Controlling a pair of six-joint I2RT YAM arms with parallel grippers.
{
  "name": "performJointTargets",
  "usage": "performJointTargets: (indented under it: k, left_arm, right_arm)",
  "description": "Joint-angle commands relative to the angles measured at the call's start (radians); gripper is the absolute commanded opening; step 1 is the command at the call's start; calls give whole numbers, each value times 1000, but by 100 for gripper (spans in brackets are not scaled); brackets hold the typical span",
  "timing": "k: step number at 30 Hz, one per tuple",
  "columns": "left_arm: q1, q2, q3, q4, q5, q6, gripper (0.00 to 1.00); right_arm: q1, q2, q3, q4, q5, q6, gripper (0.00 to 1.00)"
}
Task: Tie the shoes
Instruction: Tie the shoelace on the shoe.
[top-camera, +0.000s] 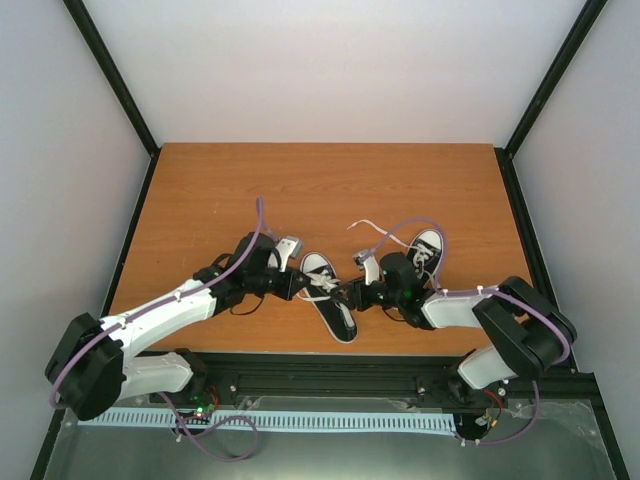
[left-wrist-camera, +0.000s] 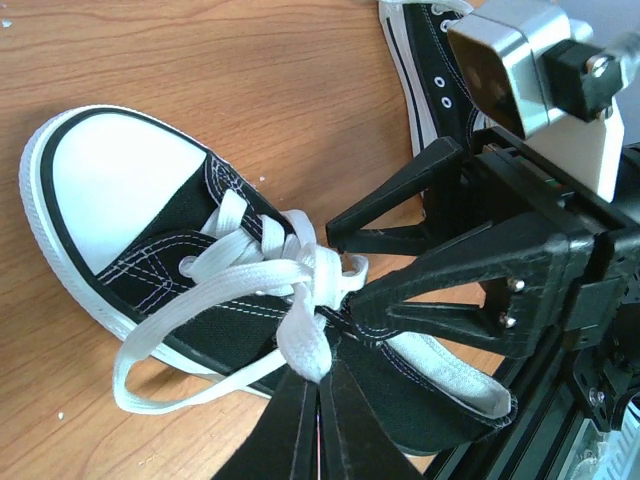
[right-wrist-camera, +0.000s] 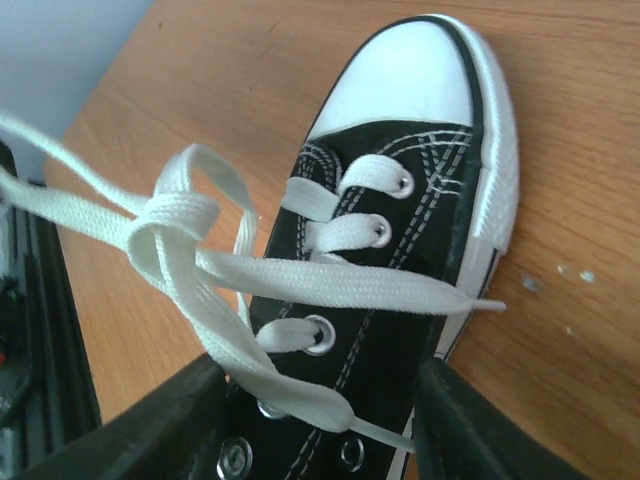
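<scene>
TOP: I am working left gripper (top-camera: 305, 285) and right gripper (top-camera: 352, 292) together at the near shoe (top-camera: 335, 305), mid-table (top-camera: 220, 190); other shoe (top-camera: 428, 248) just beyond | LEFT WRIST: left gripper is pinching the lace (left-wrist-camera: 305, 345) tight, judged to be tensioning the knot | RIGHT WRIST: right gripper is straddling the shoe's tongue, jaws apart, clamping nothing.

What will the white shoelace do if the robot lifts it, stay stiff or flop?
Probably flop: the lace already sags in a loose loop beside the shoe. It looks flat and smooth, so it might slip from the left gripper pinching it. A hard pull could drag the small shoe along.
</scene>
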Motion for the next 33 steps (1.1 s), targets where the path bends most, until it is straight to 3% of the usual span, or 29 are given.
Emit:
performJointTargets:
  k: [1, 4, 12, 16, 22, 27, 33]
  left_arm:
    - [17, -16, 49, -37, 20, -15, 1]
    - [29, -21, 55, -53, 17, -18, 1]
    - [87, -19, 98, -151, -2, -39, 1]
    - [103, -18, 127, -215, -25, -43, 1]
    - [120, -27, 161, -329, -88, -34, 1]
    - [166, -52, 165, -382, -127, -43, 1]
    - [279, -86, 158, -415, -94, -40, 1]
  right_arm:
    - [-6, 54, 44, 71, -53, -51, 46]
    - [-6, 50, 41, 57, -34, -52, 35]
    - [-6, -45, 1, -30, 33, -57, 20]
    - [-6, -89, -20, -54, 49, -54, 7]
    - [-7, -126, -14, -132, 109, -43, 3]
    - [-36, -193, 2, -309, 310, 53, 3]
    - [-77, -321, 24, -519, 437, 118, 3]
